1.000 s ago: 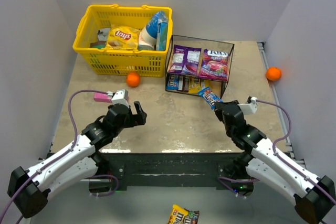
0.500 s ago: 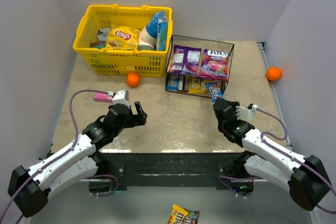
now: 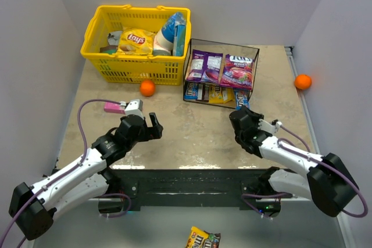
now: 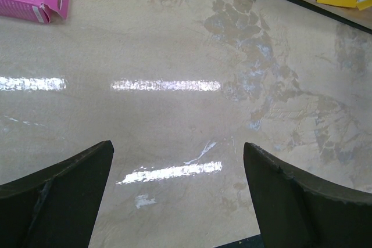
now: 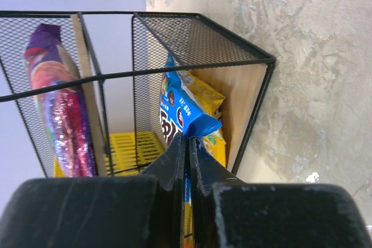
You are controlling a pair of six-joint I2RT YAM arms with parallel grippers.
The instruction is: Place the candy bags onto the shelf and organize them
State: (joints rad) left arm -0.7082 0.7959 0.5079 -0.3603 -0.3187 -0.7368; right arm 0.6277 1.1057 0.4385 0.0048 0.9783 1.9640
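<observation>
Packet (image 3: 203,238) in brown and yellow, lying off the near edge of the tabletop (image 3: 192,129), below the arm bases, seemingly not yet dealt with. Left pincer (image 3: 154,125) hovering low over bare tabletop, spread fully wide, holding nothing. Pink pack (image 3: 111,107) just beyond it, apart from the fingers. Right pincer (image 5: 189,143) clamped tight on the near edge of a blue packet (image 5: 187,117), reaching toward the front right corner of the shelf (image 5: 245,100), the packet's far end at or just inside the mouth of the lower tier. Row of small packets (image 3: 203,92) in blue, brown and yellow along that lower tier. Purple bag (image 3: 204,65) and second purple bag (image 3: 237,71) side by side on the top board. Orange (image 3: 147,87) left of the shelf, another orange (image 3: 302,81) well to the right. Farthest back, yellow basket (image 3: 96,56) with a Lays chip bag (image 3: 135,41) and other goods, none plainly candy. Judged well along: most bags shelved. Probably left to do: letting go of the blue packet, squaring the lower row, perhaps the stray packet off the edge
</observation>
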